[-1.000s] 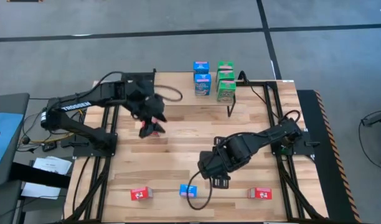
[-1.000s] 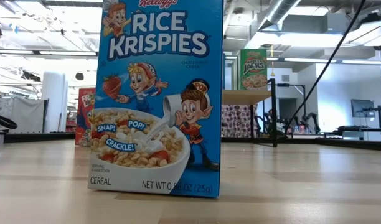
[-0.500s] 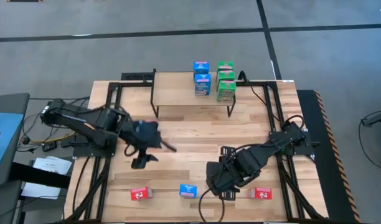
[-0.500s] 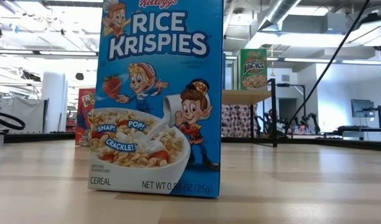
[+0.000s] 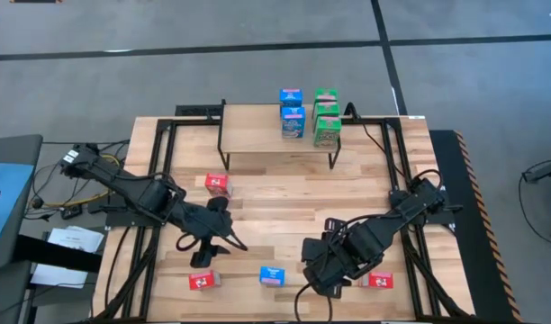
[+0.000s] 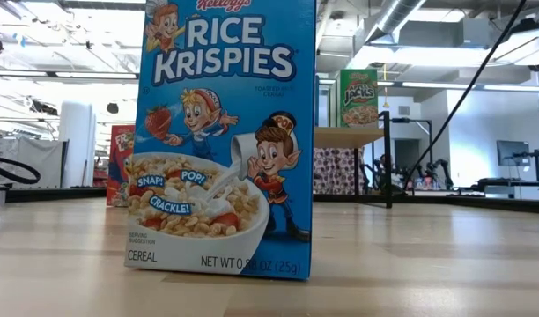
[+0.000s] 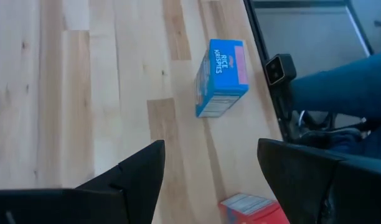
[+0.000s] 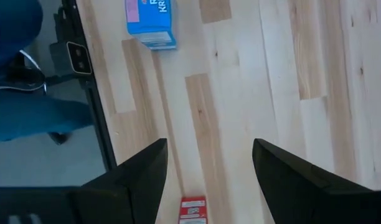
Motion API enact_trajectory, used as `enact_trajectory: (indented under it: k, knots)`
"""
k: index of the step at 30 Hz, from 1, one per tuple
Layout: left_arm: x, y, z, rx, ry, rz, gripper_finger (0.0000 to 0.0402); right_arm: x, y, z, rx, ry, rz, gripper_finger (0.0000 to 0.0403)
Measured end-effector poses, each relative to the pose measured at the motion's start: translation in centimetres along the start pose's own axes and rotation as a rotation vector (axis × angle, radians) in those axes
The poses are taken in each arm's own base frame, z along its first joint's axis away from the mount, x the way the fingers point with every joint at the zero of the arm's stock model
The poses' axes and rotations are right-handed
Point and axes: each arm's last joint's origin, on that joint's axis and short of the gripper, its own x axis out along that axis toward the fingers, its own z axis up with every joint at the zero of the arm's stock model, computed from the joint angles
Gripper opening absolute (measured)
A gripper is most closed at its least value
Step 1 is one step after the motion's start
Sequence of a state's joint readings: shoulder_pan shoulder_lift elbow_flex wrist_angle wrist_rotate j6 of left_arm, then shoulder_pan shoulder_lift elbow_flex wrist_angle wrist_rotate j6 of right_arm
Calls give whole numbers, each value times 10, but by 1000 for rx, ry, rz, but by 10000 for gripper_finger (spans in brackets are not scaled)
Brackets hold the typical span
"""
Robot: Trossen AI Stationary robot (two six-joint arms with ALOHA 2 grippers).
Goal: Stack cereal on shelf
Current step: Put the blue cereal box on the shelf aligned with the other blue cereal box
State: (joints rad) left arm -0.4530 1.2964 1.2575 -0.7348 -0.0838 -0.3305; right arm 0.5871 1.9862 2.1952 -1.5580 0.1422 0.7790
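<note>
The shelf [image 5: 257,133] stands at the table's far side. On its right part stand two blue cereal boxes [image 5: 292,112] and a row of green ones [image 5: 325,117]. One red box [image 5: 217,184] lies on the table in front of the shelf's left leg. Along the near edge stand a red box [image 5: 202,281], a blue box [image 5: 273,275] and a second red box [image 5: 376,280]. My left gripper [image 5: 202,261] hovers open just beyond the left red box [image 7: 253,208]. My right gripper [image 5: 322,279] hovers open between the blue box [image 8: 150,22] and the right red box [image 8: 192,211].
Black frame rails [image 5: 158,180] run along the table's left and right sides. A small camera [image 7: 279,67] sits at the near edge, with a person's blue-clad leg [image 8: 16,62] beyond it. The low view is mostly filled by the blue box [image 6: 225,141].
My left gripper has swung from in front of the shelf toward the near edge, down by the left red box. The red box that was at its fingers now lies on the table by the shelf's left leg. My right gripper has moved toward the near edge.
</note>
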Motion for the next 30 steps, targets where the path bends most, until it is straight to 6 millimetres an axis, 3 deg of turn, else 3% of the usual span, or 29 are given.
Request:
enact_trajectory:
  k: [8,16,23,30]
  knots:
    - [0,4,2,-150,-10,17,242,0,0,0,1,6,3,260]
    - [0,7,3,-66,-7,14,242,0,0,0,-1,8,6,260]
    - [0,1,5,-39,14,-170,246,0,0,0,-7,8,6,260]
    - [-1,-1,5,-33,34,-242,280,0,0,0,-28,8,6,260]
